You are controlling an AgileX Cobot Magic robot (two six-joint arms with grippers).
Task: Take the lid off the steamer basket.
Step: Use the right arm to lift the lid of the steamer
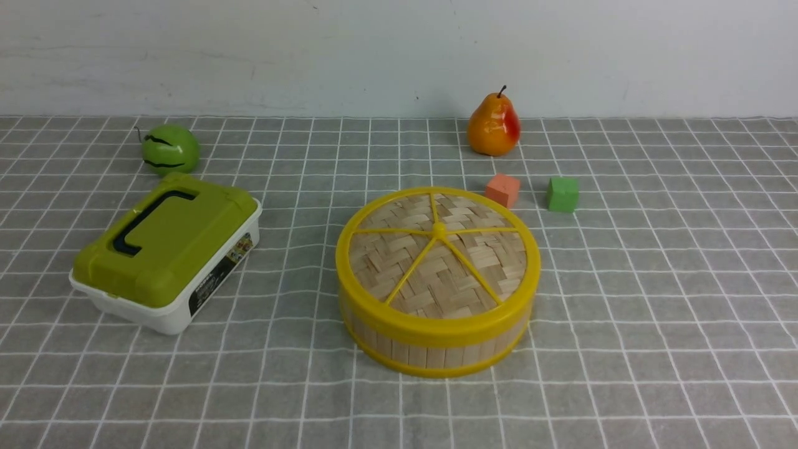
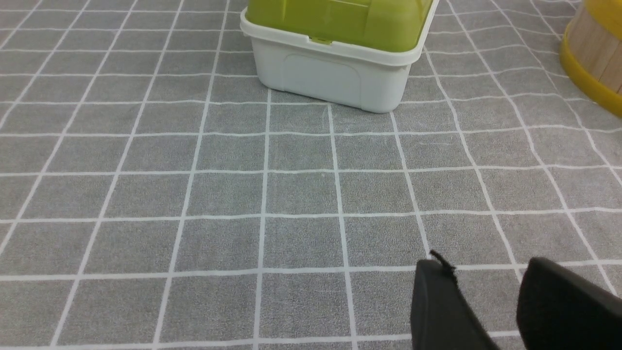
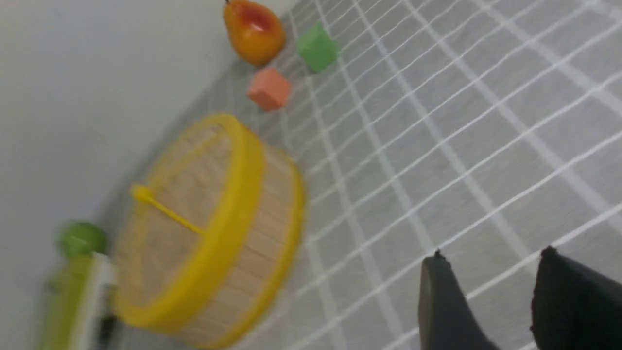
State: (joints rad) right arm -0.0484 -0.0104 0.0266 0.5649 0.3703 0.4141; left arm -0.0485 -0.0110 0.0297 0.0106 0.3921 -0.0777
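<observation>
A: State the condition of the fingers.
B: Left fingers [image 2: 444,296]: parted, with a gap between the tips; nothing is held or touched. Right fingers [image 3: 444,291]: likewise parted, nothing between them, clear of every object.
A: State the position and condition of the lid.
B: The lid [image 1: 405,262] is seated flat on the steamer basket [image 1: 427,357], near the middle of the surface [image 1: 654,386]. Woven bamboo fills its thick yellow rim; five yellow spokes meet at a raised hub.
A: Adjacent items?
B: A pink block [image 1: 502,190] is just beyond the basket, toward the far edge. The green-lidded box [image 1: 168,249] is well apart, toward the left edge.
</observation>
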